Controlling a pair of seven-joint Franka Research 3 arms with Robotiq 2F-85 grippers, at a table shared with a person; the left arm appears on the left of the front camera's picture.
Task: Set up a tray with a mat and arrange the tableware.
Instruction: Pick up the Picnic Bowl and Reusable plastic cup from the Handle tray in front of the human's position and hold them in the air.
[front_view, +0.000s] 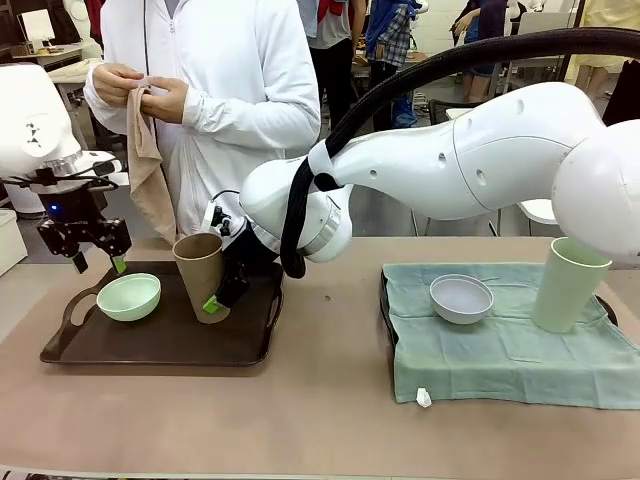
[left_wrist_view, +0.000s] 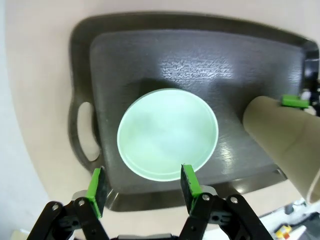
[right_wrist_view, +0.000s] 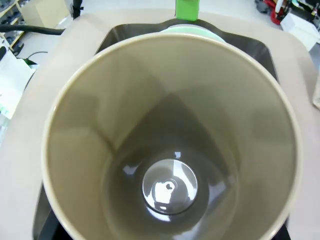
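A mint green bowl (front_view: 129, 296) (left_wrist_view: 167, 134) sits on the bare dark tray (front_view: 150, 350) at the left. My left gripper (front_view: 96, 262) (left_wrist_view: 142, 185) hangs open just above the bowl's far rim, holding nothing. Reaching across from the right, my right gripper (front_view: 208, 292) is shut on the tan-brown cup (front_view: 200, 272) (left_wrist_view: 282, 142), which tilts with its base low over that tray, right of the bowl. One green pad (right_wrist_view: 187, 9) shows beyond the cup's rim (right_wrist_view: 65, 95). On the right tray, a green mat (front_view: 500, 350) carries the whitish grey bowl (front_view: 461, 298) and the upright pale green cup (front_view: 568, 285).
A person in a white jacket stands behind the left tray, holding a tan cloth (front_view: 145, 150) in both hands. A small white scrap (front_view: 424, 398) lies by the mat's front corner. Bare tabletop (front_view: 320, 400) lies between the two trays and along the front.
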